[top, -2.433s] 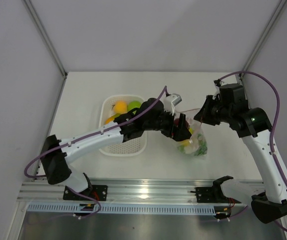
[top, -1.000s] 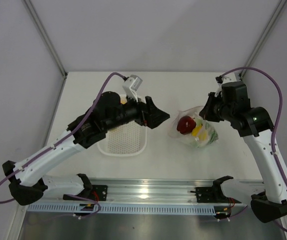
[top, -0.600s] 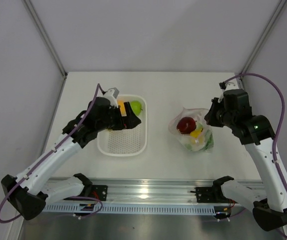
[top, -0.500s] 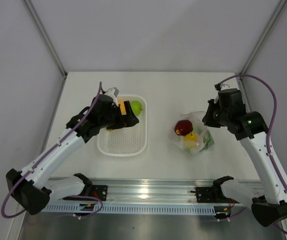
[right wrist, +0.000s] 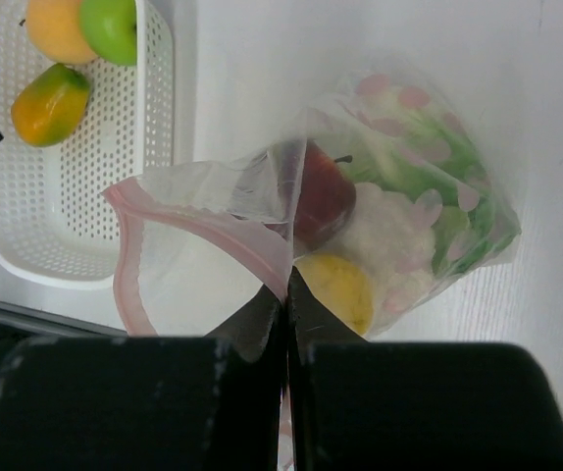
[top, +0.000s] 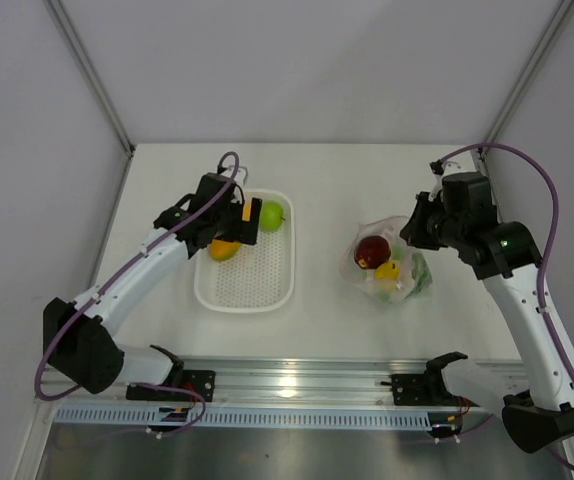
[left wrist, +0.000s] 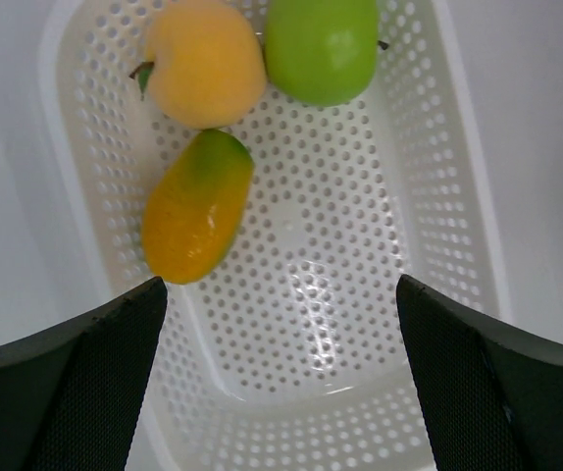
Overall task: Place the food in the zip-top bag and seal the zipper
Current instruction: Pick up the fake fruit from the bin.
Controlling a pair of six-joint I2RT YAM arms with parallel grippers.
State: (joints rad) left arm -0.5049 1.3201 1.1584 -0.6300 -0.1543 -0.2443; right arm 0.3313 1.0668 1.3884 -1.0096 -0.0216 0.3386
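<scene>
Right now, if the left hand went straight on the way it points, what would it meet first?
Most likely the bare floor of the white basket; the orange-green fruit lies just beside that line, though depth is unclear.

The white table (top: 327, 175) carries two things. A white perforated basket (top: 257, 285) lies flat left of the middle, long side running from far edge to near edge. A clear bag (top: 395, 291) with pink dots rests right of the middle, nearer the right edge. They lie well apart, bare tabletop between them.
</scene>
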